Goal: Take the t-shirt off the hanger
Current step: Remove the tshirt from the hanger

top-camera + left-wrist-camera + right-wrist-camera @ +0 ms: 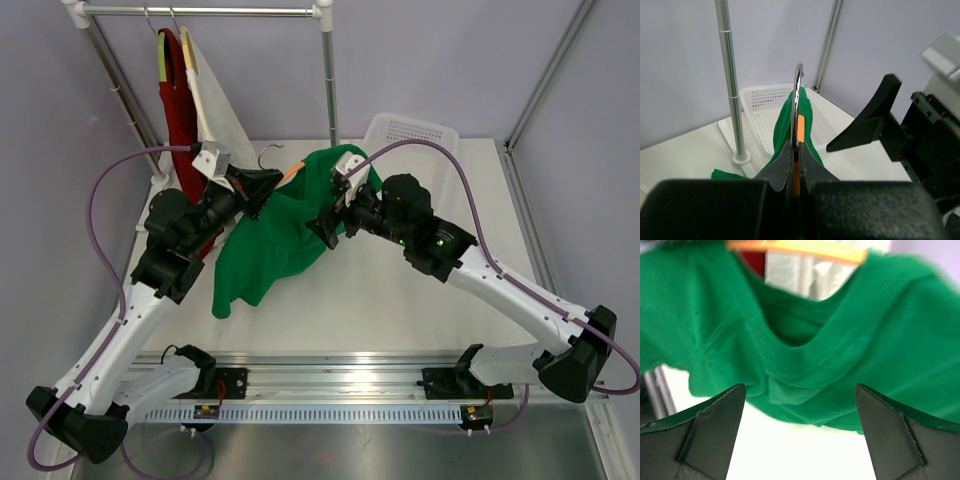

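A green t-shirt (pixel 268 245) hangs from an orange hanger (pixel 291 172) held above the table, its lower part drooping to the tabletop. My left gripper (pixel 268 184) is shut on the hanger just below its metal hook (pixel 798 85); the orange bar (pixel 801 129) runs between the closed fingers (pixel 796 146). My right gripper (pixel 331 212) stands open at the right part of the shirt. In the right wrist view the collar and folds of the shirt (pixel 805 365) lie just beyond the wide-spread fingertips (pixel 800 389), with nothing between them. The hanger bar (pixel 800 250) shows at the top.
A clothes rack (pixel 200 12) at the back left carries a red garment (pixel 178 100) and a white one (pixel 215 105). A white perforated basket (pixel 410 135) sits at the back of the table, near the rack's right pole (pixel 328 85).
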Tool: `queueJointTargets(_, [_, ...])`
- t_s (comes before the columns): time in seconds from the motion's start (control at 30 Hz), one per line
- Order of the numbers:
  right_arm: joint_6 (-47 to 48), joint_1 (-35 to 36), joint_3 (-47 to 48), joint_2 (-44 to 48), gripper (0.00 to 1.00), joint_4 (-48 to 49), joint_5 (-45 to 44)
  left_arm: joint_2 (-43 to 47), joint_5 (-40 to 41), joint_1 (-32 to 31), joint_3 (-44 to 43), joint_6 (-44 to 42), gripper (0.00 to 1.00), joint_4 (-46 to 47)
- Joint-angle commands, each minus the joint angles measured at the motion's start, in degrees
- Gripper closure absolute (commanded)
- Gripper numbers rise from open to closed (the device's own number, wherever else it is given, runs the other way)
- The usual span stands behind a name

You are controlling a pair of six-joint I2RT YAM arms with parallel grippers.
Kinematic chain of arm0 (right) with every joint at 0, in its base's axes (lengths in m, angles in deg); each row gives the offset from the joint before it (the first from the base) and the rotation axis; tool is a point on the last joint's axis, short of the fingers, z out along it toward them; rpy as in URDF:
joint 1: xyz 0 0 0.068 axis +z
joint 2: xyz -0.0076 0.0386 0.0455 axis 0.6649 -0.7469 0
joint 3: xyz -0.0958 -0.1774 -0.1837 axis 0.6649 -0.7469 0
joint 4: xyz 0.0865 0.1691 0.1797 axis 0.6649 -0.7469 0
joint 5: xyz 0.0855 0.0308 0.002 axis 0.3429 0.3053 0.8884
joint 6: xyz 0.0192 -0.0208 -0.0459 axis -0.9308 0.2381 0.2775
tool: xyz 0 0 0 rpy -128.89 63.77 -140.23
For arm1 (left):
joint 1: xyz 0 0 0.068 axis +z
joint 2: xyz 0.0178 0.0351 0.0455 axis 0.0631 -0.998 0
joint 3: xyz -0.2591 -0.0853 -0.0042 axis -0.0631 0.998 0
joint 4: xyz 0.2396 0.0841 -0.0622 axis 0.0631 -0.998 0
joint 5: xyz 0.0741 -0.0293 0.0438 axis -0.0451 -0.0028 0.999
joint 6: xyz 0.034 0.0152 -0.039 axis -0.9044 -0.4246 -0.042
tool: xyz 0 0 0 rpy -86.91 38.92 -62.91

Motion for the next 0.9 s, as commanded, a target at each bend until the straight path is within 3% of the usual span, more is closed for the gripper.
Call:
queueJointTargets(0.0, [-3.08,-0.31,0.54,4.08,0.04,5.98,-7.96,1.9,0.7,-0.22,-0.11,-0.69,1.0,6.54])
queueJointTargets(0.1, [-3.35,-0.39,1.59,3.12,0.06,7.66,-13.77,2.08,-0.62,-0.22,0.07,-0.6,1.0,6.01])
queueJointTargets(0.4, [-4.05,-0.57,7.4,-4.79,0.1,10.82,-16.94,2.87,-1.15,-0.22,0.51,-0.6,1.0,5.49])
queueJointTargets(0.5, [-4.22,-0.48,7.75,-6.81,0.16,12.93,-18.87,3.4,-1.42,-0.22,0.86,-0.69,1.0,5.4])
queueJointTargets(0.63, [-4.14,-0.57,8.02,-7.87,0.4,15.3,-22.74,4.1,-1.42,-0.31,1.56,-1.04,1.0,5.22])
queueJointTargets(0.67, [-4.05,-0.66,7.32,-7.87,0.6,16.96,-24.4,4.1,-1.5,-0.31,1.65,-1.13,1.0,5.22])
queueJointTargets(0.77, [-3.96,-0.75,4.95,-6.65,0.85,20.13,-26.26,4.8,-1.59,-0.31,2.09,-1.39,1.0,5.31])
queueJointTargets(0.87, [-3.7,-1.27,4.06,-5.68,0.94,20.4,-27.83,5.24,-1.94,-0.31,2.62,-1.74,1.0,5.48])
